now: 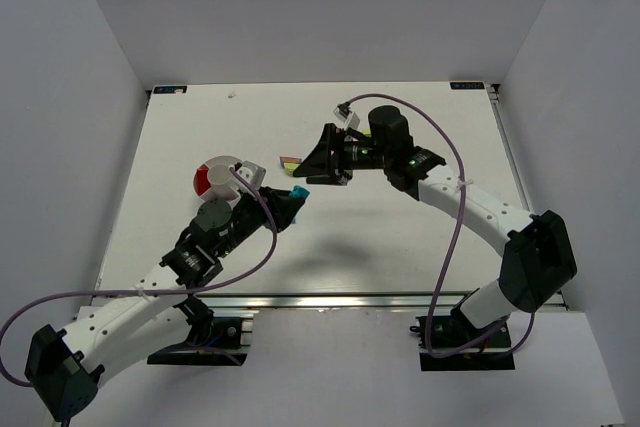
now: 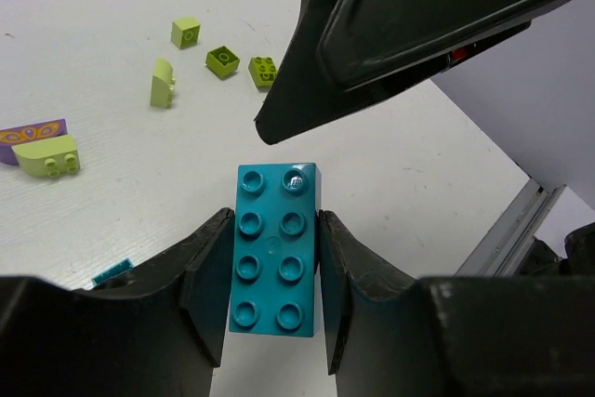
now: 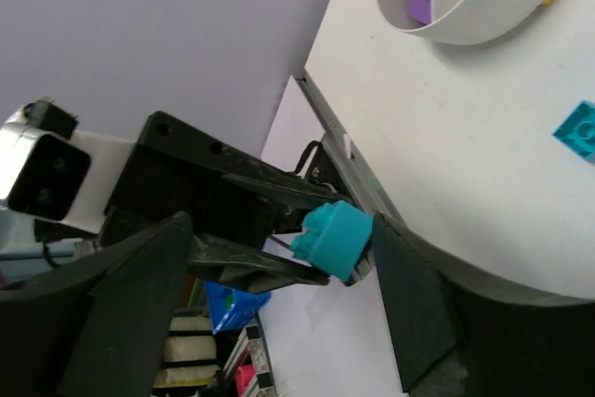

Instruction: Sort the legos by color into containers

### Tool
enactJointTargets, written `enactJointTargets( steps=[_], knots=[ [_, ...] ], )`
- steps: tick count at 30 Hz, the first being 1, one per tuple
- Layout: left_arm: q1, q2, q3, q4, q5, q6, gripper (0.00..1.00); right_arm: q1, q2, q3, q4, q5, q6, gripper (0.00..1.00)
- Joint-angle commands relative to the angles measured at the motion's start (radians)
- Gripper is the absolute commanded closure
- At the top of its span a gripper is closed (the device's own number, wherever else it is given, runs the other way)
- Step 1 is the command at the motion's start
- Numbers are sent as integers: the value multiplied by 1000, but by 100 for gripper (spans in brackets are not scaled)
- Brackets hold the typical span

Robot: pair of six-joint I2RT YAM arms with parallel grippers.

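Snugly inside the left gripper [image 2: 275, 278], teal brick [image 2: 276, 230]

Left tool [image 2: 274, 223]: clamps the long sides of a teal brick [image 2: 274, 276], studs facing the camera.
Right tool [image 2: 307, 90]: black, just past the brick's far end.
Desk [image 2: 409, 174]: scattered lime bricks [image 2: 223, 60]; a purple piece [image 2: 33, 132].

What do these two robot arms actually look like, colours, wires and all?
The left arm and right arm are built alike: white tube-like segments linked by chunky black joints. A thin purple cable loops loosely alongside each one. The left gripper and right gripper are black, each with two wedge-shaped fingers.
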Motion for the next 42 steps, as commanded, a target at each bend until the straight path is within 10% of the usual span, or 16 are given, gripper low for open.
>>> enactJointTargets(
  steps=[1, 30, 38, 42],
  knots=[
    [-13, -13, 46, 2, -51, 25, 87, 1, 9, 18, -29, 19, -23, 25],
    [-36, 5, 66, -4, -73, 26, 86, 62, 45, -1, -74, 42, -26, 67],
    [-37, -31, 62, -47, -107, -3, 44, 44, 74, 44, -22, 33, -59, 100],
    [-37, -106, 51, -113, -185, -30, 35, 23, 90, 67, -8, 27, -130, 100]
  ],
)
